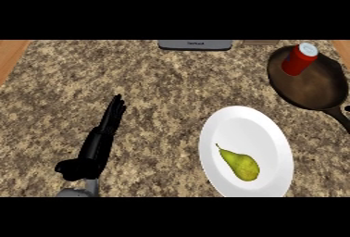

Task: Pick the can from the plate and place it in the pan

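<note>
The red can (pixel 299 59) is standing upright inside the dark pan (pixel 321 90), near the pan's far left wall, its pale lid showing on top; it is lying well beyond and to the right of the left hand's fingertips. The pan's handle is running off toward the picture's right edge. Just nearer than the pan, the white plate (pixel 266 134) is sitting on the speckled stone counter (pixel 103 74), well to the right of the fingers, and it is carrying a yellow-green pear (pixel 240 165) whose narrow stem end is pointing up and left. The left hand (pixel 96 148) is resting over the counter at lower left, its black fingers (pixel 113 111) lying straight and close together, pointing away from the robot and holding nothing; the thumb is jutting out to the left near the wrist. Far beyond the fingertips, at the counter's back edge, a grey object (pixel 196 44) is showing, possibly an appliance or a tray, though too little of it is visible to tell. Only a black tip of the right hand is appearing, at the picture's right edge.
</note>
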Controlling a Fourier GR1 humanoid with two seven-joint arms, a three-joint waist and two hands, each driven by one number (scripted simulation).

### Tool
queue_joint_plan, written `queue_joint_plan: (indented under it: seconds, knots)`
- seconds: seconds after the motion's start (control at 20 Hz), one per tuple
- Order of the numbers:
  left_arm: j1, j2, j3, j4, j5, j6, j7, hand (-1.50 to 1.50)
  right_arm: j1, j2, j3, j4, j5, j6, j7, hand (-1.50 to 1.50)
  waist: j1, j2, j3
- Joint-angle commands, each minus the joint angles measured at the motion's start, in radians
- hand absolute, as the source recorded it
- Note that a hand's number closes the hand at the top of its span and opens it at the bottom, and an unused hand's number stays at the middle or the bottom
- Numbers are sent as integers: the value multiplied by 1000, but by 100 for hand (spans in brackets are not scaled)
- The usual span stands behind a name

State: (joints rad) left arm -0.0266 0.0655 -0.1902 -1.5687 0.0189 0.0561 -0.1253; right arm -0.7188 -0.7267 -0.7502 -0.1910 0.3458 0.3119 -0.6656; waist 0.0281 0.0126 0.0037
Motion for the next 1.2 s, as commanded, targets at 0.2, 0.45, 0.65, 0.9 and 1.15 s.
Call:
queue_joint_plan:
  seconds: [0.2,0.45,0.65,0.9,1.15]
  knots:
    - [14,-9,-10,-78,-2,1,62,0,83,-25,46,-26,2,51,-92,-150,-2,-4,-1]
    - [0,-8,33,13,8,-22,-4,0,120,25,89,-49,-10,33,-111,-150,-12,-7,-2]
    - [-20,-19,34,17,-7,-16,22,0,121,43,114,-79,-29,-2,-89,-150,-16,-8,-3]
    - [-15,-14,45,33,-12,-27,-13,0,125,-12,131,-45,-21,-3,-108,-150,-8,-5,-1]
    - [-24,-15,63,66,2,-52,-31,0,164,33,155,-53,-31,-65,-136,-150,-13,-6,-2]
